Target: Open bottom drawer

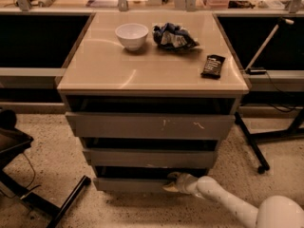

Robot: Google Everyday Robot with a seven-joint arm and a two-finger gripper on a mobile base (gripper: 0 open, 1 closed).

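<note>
The bottom drawer (128, 184) is the lowest of three grey handleless fronts under the beige cabinet top (109, 70). Its plain front stands a little forward, with a dark gap above it. My gripper (172, 182) is at the top edge of this front, right of its middle, with the white arm (223, 201) reaching in from the lower right. Above are the middle drawer (149, 158) with a pale chip on its lower edge and the top drawer (149, 126) with white scratches.
On the cabinet top stand a white bowl (132, 35), a crumpled blue bag (174, 36) and a dark snack bar (213, 66). A black chair base (45, 205) lies at the lower left. A black stand on wheels (259, 148) is at the right.
</note>
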